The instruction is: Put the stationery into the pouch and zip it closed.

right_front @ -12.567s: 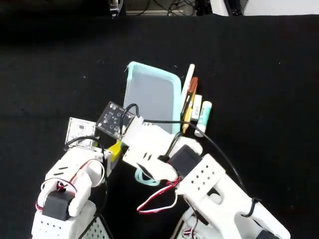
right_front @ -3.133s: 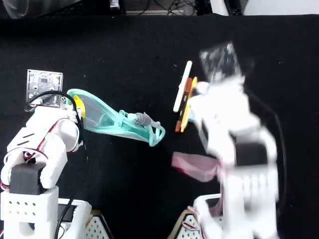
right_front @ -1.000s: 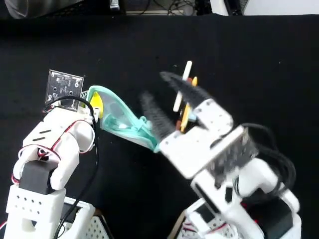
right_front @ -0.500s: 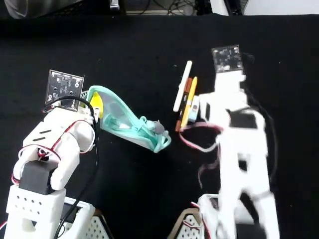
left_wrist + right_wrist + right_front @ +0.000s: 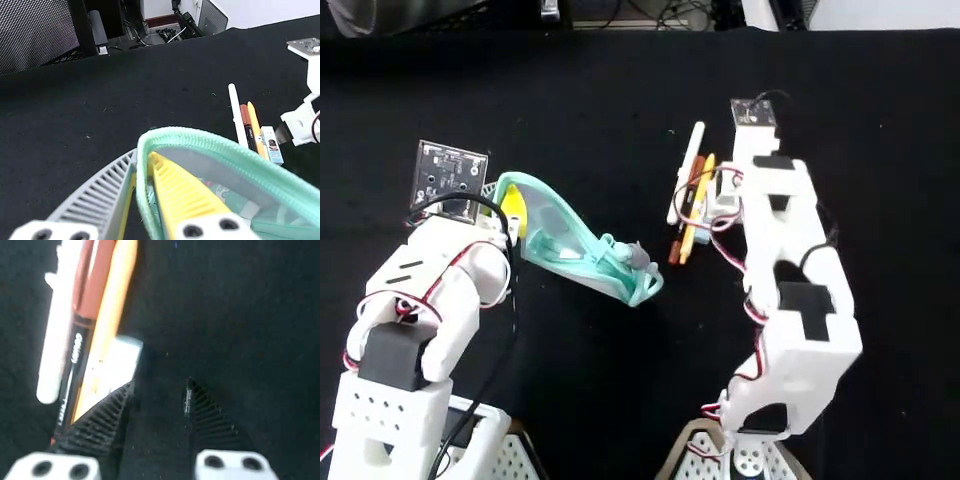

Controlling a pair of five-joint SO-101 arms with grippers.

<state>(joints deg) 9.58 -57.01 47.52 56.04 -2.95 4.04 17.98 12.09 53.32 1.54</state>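
**Left gripper (image 5: 508, 208) clamps mint-green zip pouch (image 5: 570, 245) by its rim, mouth raised for loading;**
right gripper (image 5: 160, 385) hangs parted beside white, brown and orange pens (image 5: 690, 200).

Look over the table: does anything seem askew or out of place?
The teal pouch sags crumpled and tilted, clamped at one end by the left gripper, not lying flat. The pens lie outside it.

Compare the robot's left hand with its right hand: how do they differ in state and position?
The left hand is shut on the pouch at its rim; the right hand is open and holds nothing. The left hand is at the pouch, apart from the pens; the right hand is close beside the pens. Both are over the black table.
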